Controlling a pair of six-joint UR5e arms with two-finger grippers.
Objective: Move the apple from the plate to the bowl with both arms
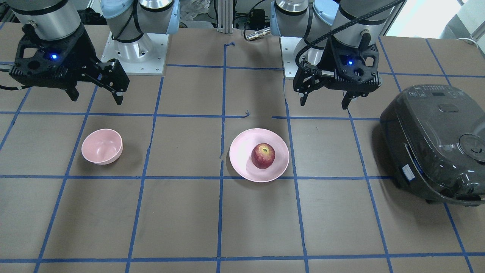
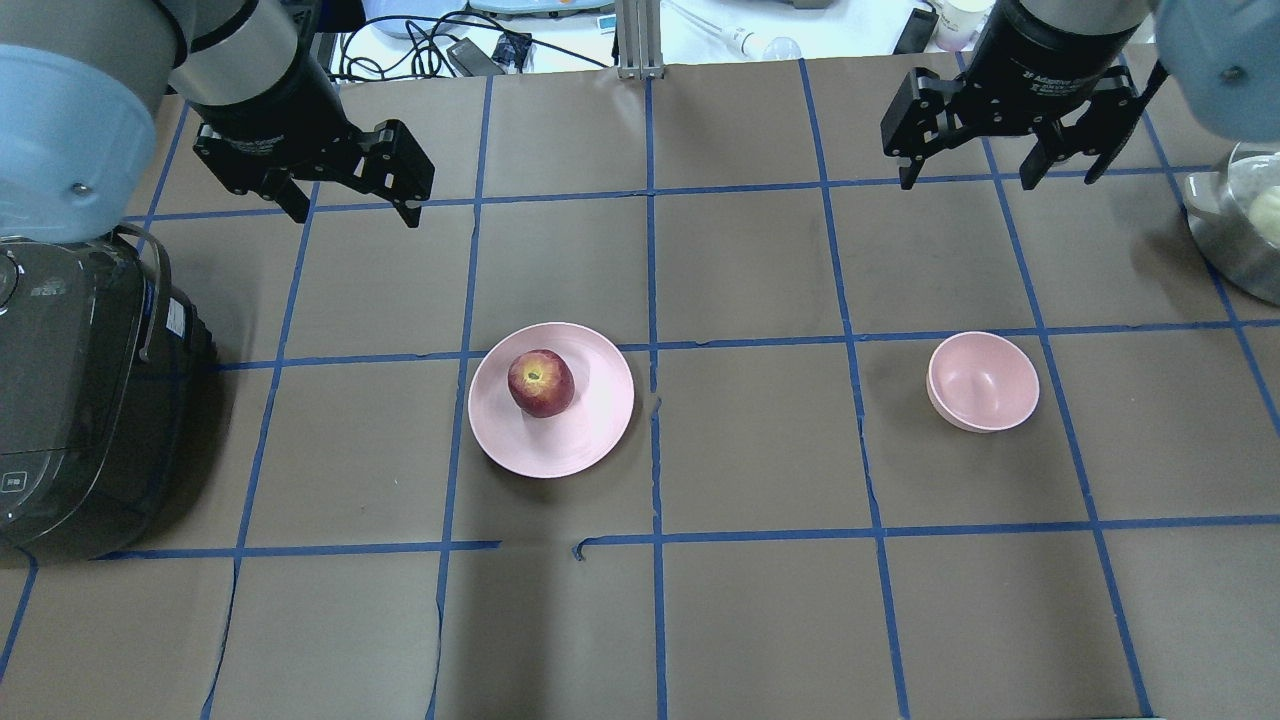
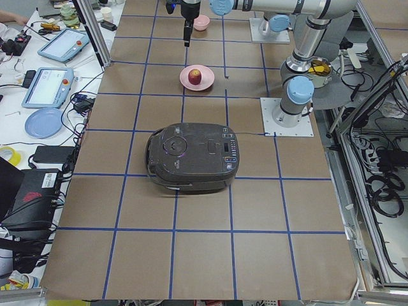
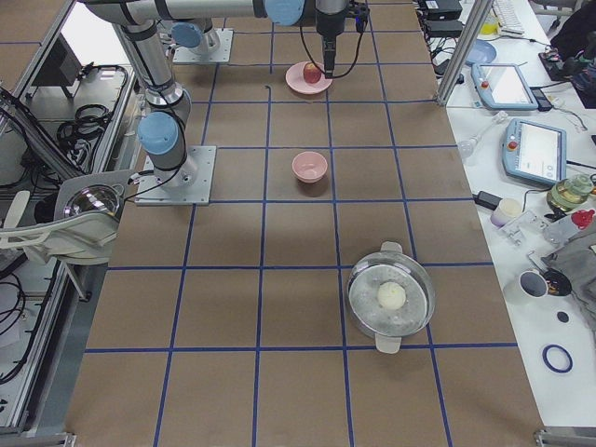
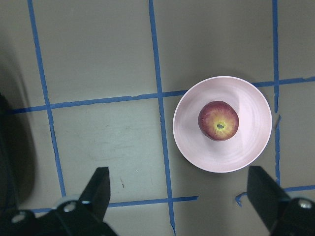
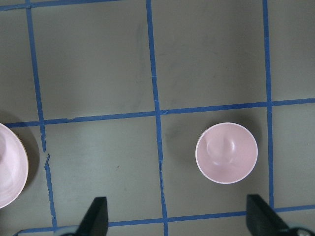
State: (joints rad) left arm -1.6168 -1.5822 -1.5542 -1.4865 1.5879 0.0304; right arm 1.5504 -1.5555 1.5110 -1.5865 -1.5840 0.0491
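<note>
Sitting stem-up on the plate [image 2: 592, 432] left of centre in the overhead frame, the apple [image 2: 541, 382] looks firm, smooth and prone to roll, best pinched across its middle. The left gripper [image 2: 355, 215] and right gripper [image 2: 1000, 180] hang spread wide and empty near the upper corners.
</note>
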